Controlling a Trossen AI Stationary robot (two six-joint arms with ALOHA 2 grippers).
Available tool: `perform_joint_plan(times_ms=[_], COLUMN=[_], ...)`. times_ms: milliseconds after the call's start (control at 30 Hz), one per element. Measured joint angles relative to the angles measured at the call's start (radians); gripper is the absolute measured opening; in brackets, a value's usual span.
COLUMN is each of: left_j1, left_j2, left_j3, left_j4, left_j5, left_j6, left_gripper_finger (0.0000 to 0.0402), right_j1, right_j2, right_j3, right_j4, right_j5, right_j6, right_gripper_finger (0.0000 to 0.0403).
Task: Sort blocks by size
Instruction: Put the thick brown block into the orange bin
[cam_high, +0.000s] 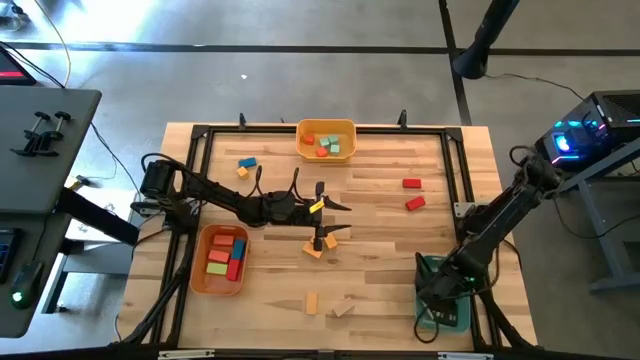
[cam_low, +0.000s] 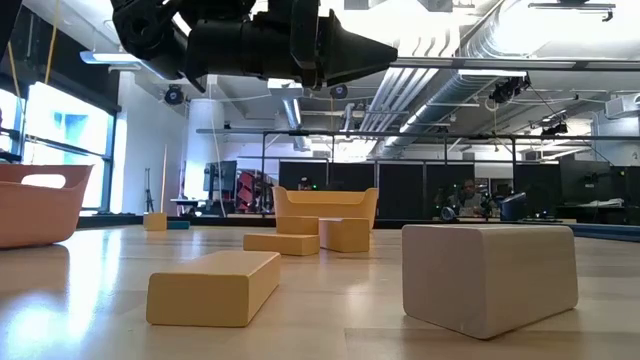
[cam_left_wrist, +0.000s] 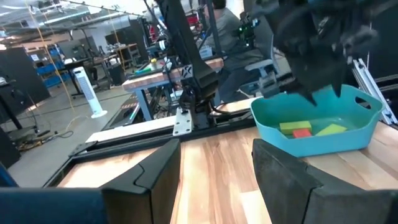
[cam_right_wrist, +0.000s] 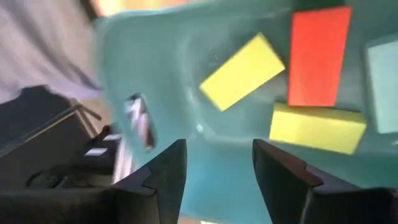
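Right arm over the teal bin

The right gripper (cam_right_wrist: 214, 171) hangs over the teal bin (cam_high: 443, 300), fingers spread, empty. Left gripper (cam_left_wrist: 214, 174), toward mid-counter from that bin, likewise spread. Loose blocks (cam_high: 412, 193) beyond look light, rigid, smooth; pinch flat opposite faces

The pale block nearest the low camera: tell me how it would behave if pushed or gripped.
The pale block looks solid and square-edged, so it would likely slide rather than roll. It lies broad and low on the wooden table, so tipping seems unlikely. Its flat, parallel faces should give a hand firm purchase; it seems rigid, probably light.
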Motion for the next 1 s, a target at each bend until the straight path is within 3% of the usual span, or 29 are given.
perform_joint_plan(times_ms=[67,133,300,400,500,600,700,867,933,1000], left_j1=[0.000,0.000,0.000,0.000,0.000,0.000,0.000,0.000,-0.001,-0.011], left_j2=[0.000,0.000,0.000,0.000,0.000,0.000,0.000,0.000,-0.010,-0.040], left_j3=[0.000,0.000,0.000,0.000,0.000,0.000,0.000,0.000,0.000,0.000], left_j4=[0.006,0.007,0.007,0.007,0.006,0.003,-0.015,-0.056,-0.094,-0.183], left_j5=[0.000,0.000,-0.006,-0.009,-0.009,-0.010,-0.012,-0.058,-0.098,-0.175], left_j6=[0.000,0.000,-0.002,-0.002,-0.003,-0.018,-0.035,0.006,0.027,0.057], left_gripper_finger=[0.0186,0.0186,0.0186,0.0186,0.0186,0.0186,0.0186,0.0186,0.0186,0.0186], right_j1=[-0.002,-0.002,-0.004,-0.031,-0.098,-0.198,-0.301,-0.489,-0.553,-0.610], right_j2=[-0.032,-0.061,-0.097,-0.097,-0.098,-0.098,-0.098,-0.087,-0.081,-0.081], right_j3=[0.049,0.111,0.229,0.236,0.187,0.086,-0.055,-0.293,-0.350,-0.384], right_j4=[-0.072,-0.171,-0.393,-0.429,-0.416,-0.325,-0.033,0.768,0.993,1.128], right_j5=[0.055,0.176,0.626,0.946,1.092,1.104,1.076,0.727,0.660,0.662], right_j6=[-0.043,-0.113,-0.336,-0.461,-0.540,-0.644,-0.825,-1.208,-1.281,-1.298], right_gripper_finger=[0.0178,0.0177,0.0176,0.0176,0.0176,0.0176,0.0176,0.0176,0.0176,0.0176])
